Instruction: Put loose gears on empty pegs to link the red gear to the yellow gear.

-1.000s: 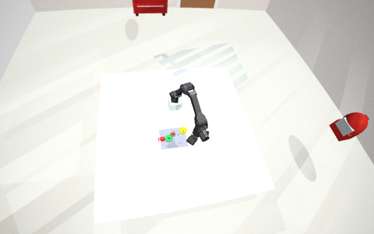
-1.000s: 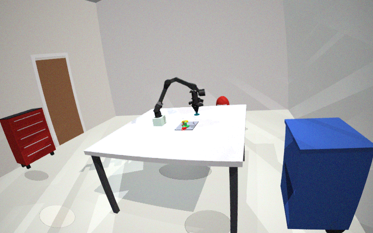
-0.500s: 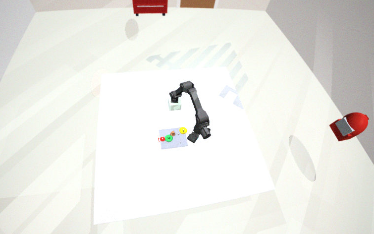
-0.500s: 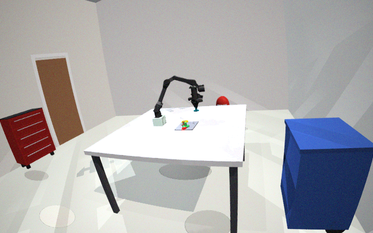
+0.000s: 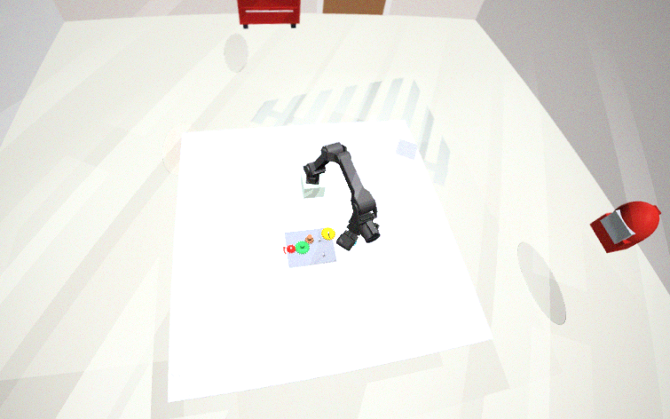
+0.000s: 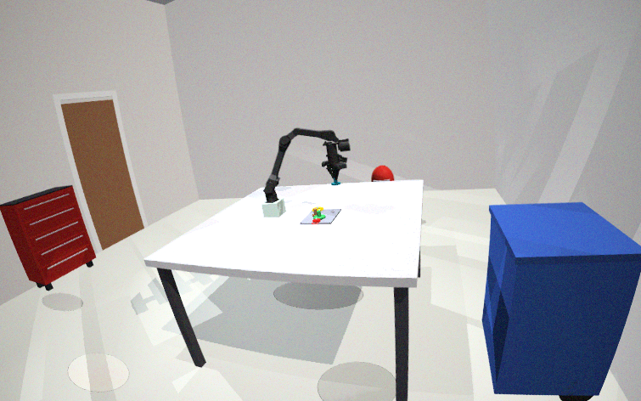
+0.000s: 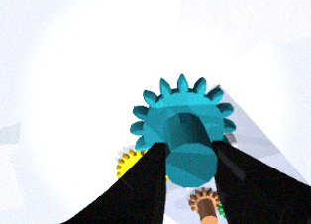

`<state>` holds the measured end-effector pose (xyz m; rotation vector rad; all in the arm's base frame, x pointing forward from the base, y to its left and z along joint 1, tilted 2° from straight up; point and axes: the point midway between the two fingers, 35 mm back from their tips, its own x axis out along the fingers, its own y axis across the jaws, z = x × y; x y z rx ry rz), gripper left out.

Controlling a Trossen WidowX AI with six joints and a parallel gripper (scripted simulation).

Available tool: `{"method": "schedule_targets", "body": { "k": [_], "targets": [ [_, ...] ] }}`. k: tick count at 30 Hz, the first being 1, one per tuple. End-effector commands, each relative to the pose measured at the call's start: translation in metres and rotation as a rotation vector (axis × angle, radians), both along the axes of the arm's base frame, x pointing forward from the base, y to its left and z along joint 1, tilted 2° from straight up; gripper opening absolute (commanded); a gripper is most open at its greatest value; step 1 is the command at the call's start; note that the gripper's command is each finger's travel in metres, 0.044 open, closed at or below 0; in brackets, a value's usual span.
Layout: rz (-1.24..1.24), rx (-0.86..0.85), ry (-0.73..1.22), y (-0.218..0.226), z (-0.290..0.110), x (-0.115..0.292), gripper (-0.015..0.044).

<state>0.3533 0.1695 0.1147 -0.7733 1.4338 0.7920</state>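
My gripper (image 6: 334, 179) (image 7: 187, 151) is shut on the knob of a teal gear (image 6: 335, 183) (image 7: 182, 101). It holds the gear in the air at the right side of the grey board (image 5: 295, 261) (image 6: 331, 217) (image 7: 258, 143). The red gear (image 5: 293, 249) (image 6: 316, 220) is at the board's left. A green gear (image 5: 302, 248) sits right beside it. A brown-orange gear (image 5: 309, 239) (image 7: 207, 208) is beside the green one. The yellow gear (image 5: 327, 233) (image 7: 130, 166) is at the upper right. Bare pegs show at the middle (image 5: 319, 240) and lower right (image 5: 323, 255). Exact meshing is too small to tell.
The arm's pale base block (image 5: 312, 191) (image 6: 273, 208) stands on the white table (image 5: 232, 322) (image 6: 283, 254) behind the board in the top view. Cabinets and a red helmet-like object (image 5: 638, 225) stand away from the table.
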Motion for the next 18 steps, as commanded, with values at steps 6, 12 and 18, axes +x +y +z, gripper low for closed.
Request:
{"method": "schedule_targets", "body": {
  "k": [6, 12, 18],
  "targets": [
    [0.003, 0.005, -0.004, -0.007, 0.001, -0.001, 0.0],
    [0.003, 0.004, -0.004, -0.015, -0.005, -0.002, 0.0],
    [0.003, 0.004, -0.004, -0.023, -0.01, -0.003, 0.0]
  ]
}}
